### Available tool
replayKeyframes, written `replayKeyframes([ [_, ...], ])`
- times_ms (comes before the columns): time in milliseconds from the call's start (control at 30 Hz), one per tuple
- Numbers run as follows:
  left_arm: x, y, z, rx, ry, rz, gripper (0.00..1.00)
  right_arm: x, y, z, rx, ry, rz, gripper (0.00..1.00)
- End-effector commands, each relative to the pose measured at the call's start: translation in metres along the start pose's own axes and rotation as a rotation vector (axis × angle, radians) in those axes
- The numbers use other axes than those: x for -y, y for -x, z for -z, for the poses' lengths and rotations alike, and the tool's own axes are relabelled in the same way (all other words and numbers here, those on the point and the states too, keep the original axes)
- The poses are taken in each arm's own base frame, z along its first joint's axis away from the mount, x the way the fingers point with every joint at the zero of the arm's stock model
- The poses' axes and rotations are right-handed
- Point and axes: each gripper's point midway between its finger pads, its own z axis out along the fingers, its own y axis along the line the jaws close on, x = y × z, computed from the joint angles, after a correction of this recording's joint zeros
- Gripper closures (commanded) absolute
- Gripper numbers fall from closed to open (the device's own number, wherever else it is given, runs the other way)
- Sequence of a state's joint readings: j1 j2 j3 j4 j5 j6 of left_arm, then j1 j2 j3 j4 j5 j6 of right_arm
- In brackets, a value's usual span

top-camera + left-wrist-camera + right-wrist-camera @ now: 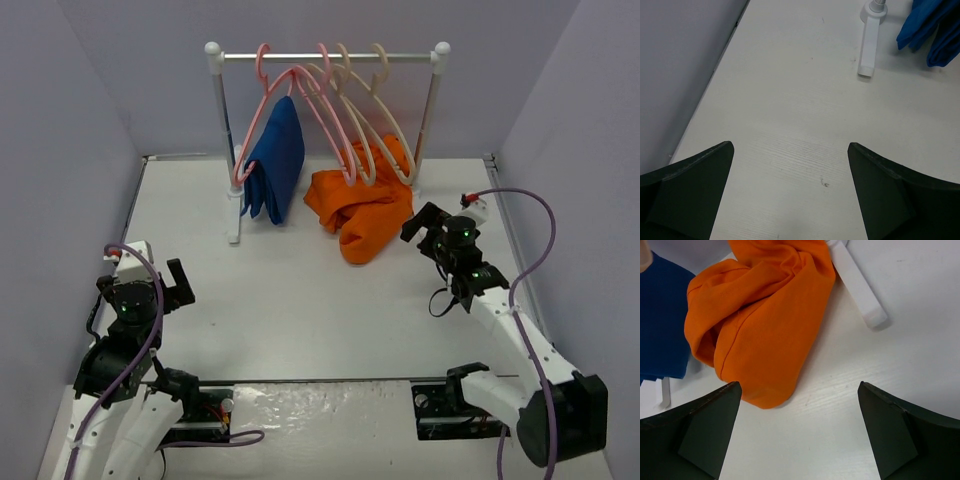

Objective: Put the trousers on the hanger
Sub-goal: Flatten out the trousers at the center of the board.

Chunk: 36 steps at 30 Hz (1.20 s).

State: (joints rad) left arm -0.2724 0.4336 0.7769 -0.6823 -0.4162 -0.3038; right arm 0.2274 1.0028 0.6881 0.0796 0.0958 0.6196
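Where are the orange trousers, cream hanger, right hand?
bright orange cloth trousers (pixel 366 216): top view, heap middle.
cream-beige plastic hanger (pixel 399 143): top view, right shoulder.
right hand (pixel 425 222): top view, between fingertips.

One rack (pixel 300 56), four hangers (pixel 265 110), one trousers (pixel 365 215), one blue garment (pixel 278 170).

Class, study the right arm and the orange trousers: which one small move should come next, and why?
Probably ease the right gripper forward onto the near fold of the trousers, then close. Its jaws stand open and empty, and the cloth lies heaped on the table just ahead. The left gripper, also open, is far off.
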Motion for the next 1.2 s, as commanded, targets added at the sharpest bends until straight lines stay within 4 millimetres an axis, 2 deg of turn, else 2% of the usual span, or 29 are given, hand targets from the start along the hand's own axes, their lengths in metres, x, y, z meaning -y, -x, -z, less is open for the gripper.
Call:
replayKeyframes([
  [0, 0.005, 0.02, -0.001, 0.049, -0.012, 0.033, 0.03, -0.04, 0.027, -0.028, 0.131, 0.127, -0.112, 0.0],
  [167, 0.004, 0.02, -0.002, 0.049, -0.006, 0.031, 0.03, -0.053, 0.001, -0.073, 0.101, 0.147, -0.126, 0.0],
  [367, 0.004, 0.019, -0.002, 0.047, -0.007, 0.03, 0.03, -0.076, -0.021, -0.113, 0.079, 0.187, -0.099, 0.0],
  [600, 0.003, 0.02, -0.002, 0.049, -0.005, 0.031, 0.03, -0.1, -0.054, -0.147, 0.027, 0.258, -0.043, 0.0],
  [700, 0.003, 0.018, -0.002, 0.046, -0.003, 0.029, 0.03, -0.102, -0.07, -0.153, -0.002, 0.298, -0.029, 0.36],
  [767, 0.003, 0.018, -0.002, 0.046, -0.004, 0.03, 0.03, -0.102, -0.08, -0.153, -0.021, 0.324, -0.018, 0.61],
  [800, 0.004, 0.019, -0.002, 0.048, -0.006, 0.031, 0.03, -0.1, -0.087, -0.15, -0.036, 0.331, -0.006, 0.79],
  [867, 0.004, 0.019, -0.002, 0.049, -0.008, 0.03, 0.03, -0.102, -0.091, -0.142, -0.04, 0.345, 0.023, 0.96],
  [900, 0.004, 0.019, -0.002, 0.048, -0.008, 0.029, 0.03, -0.105, -0.095, -0.135, -0.044, 0.353, 0.042, 1.0],
  [1000, 0.004, 0.019, -0.002, 0.049, -0.009, 0.03, 0.03, -0.112, -0.113, -0.114, -0.066, 0.367, 0.11, 1.0],
  [1033, 0.004, 0.019, -0.002, 0.049, -0.009, 0.029, 0.03, -0.124, -0.127, -0.099, -0.081, 0.386, 0.142, 1.0],
  [1100, 0.003, 0.018, -0.001, 0.048, -0.006, 0.03, 0.03, -0.143, -0.141, -0.069, -0.09, 0.416, 0.187, 1.0],
  [1167, 0.003, 0.019, -0.001, 0.052, -0.01, 0.032, 0.03, -0.164, -0.164, -0.033, -0.099, 0.433, 0.233, 1.0],
])
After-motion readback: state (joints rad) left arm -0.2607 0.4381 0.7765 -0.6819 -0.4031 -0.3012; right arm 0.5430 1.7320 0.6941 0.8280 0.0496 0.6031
